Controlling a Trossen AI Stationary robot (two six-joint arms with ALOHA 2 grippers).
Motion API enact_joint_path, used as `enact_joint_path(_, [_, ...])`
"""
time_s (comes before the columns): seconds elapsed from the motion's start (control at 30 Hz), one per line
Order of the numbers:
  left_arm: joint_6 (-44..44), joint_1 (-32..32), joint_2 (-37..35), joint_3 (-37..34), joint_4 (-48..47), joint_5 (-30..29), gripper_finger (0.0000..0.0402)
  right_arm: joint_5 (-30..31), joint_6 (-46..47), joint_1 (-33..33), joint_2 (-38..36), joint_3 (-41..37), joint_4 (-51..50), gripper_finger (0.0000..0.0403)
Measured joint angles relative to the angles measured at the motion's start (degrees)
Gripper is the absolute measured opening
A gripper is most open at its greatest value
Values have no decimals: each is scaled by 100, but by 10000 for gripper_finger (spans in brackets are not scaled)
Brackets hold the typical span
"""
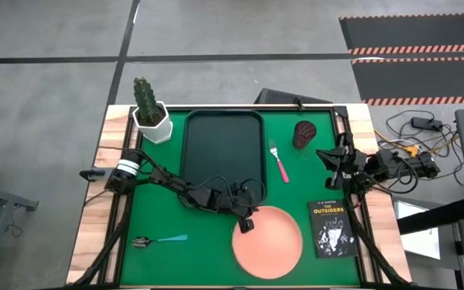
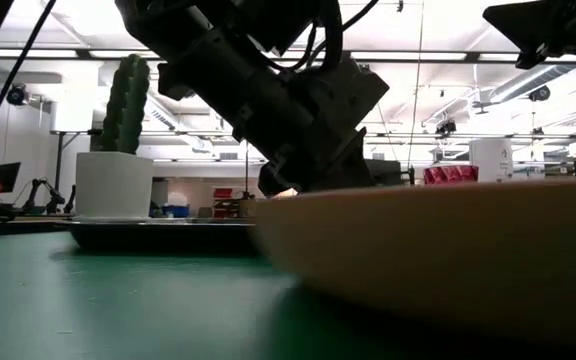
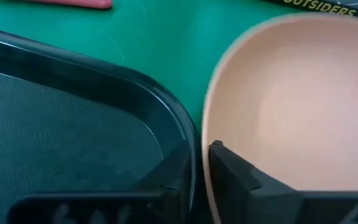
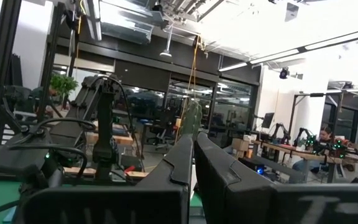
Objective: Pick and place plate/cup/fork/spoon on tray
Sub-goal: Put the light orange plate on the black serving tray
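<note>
The salmon-pink plate (image 1: 268,240) lies on the green mat near the table's front edge. My left gripper (image 1: 246,225) is at the plate's far left rim, just beside the near right corner of the dark tray (image 1: 185,145), and is open around that rim. The pink-handled fork (image 1: 279,161) lies right of the tray, with the maroon cup (image 1: 304,134) beyond it. The blue-handled spoon (image 1: 158,240) lies at the near left. My right gripper (image 4: 191,155) is shut on nothing, raised at the table's right edge. My left gripper has the plate's far left rim (image 3: 205,134) between its two fingers: one finger (image 3: 232,171) stands inside the plate and the other (image 3: 169,174) outside it, next to the tray's corner. The fingers slant down from the table's left. The plate sits level on the mat.
A white pot with a cactus (image 1: 151,113) stands at the far left corner. A black book (image 1: 331,229) lies right of the plate. The tray's raised rim (image 3: 135,87) is right beside my left gripper. Open green mat lies between the spoon and the plate.
</note>
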Motion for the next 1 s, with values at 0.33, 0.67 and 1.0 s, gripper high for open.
enact_joint_path(0.33, [-150, 48, -31, 2, 3, 36, 1, 0, 0, 0, 0, 0, 0, 9])
enact_joint_path(0.67, [-118, 118, -257, 2, -12, -15, 0, 0, 1, 0, 0, 0, 0, 9])
enact_joint_path(1.0, [-136, 265, -726, 2, -4, 43, 0, -1, 2, 0, 0, 0, 0, 9])
